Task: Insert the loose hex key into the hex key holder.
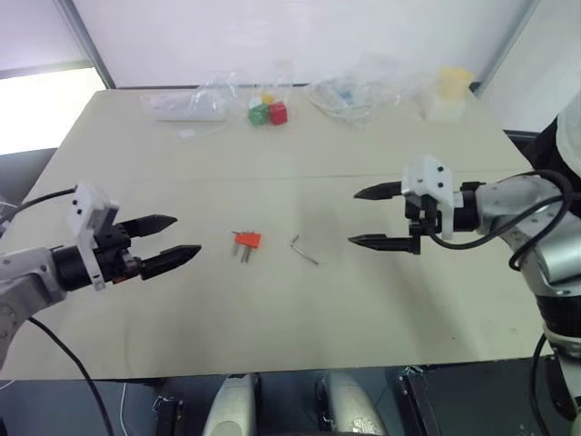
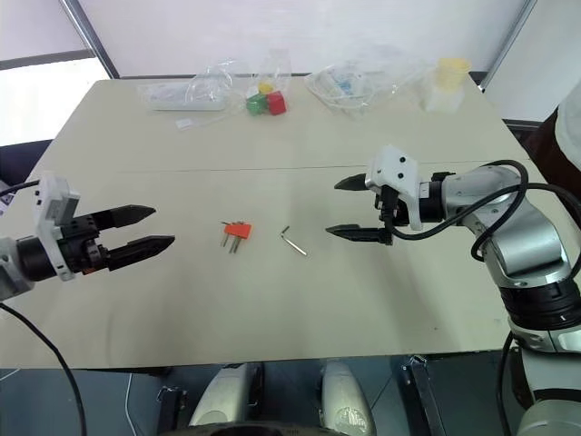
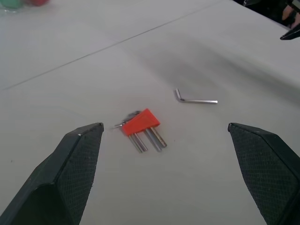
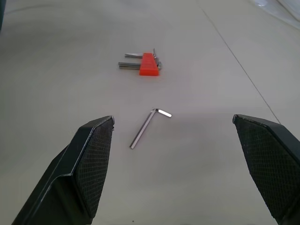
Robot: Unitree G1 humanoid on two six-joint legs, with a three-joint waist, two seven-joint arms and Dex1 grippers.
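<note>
I have my right gripper hanging above the tabletop, its two black fingers spread wide with nothing between them. Just off its tips, toward the middle, the loose hex key lies flat on the bare surface. Its long leg runs slantwise, with the short bent end on the far side, pointing away across the table. Judging by that, this is the nearer arm, and I would have to come down across the long leg to pick it up. The orange-red holder sits just beyond the key, apart from it, its short keys pointing toward me. My left gripper hovers on the holder's other side, fingers likewise parted and empty.
</note>
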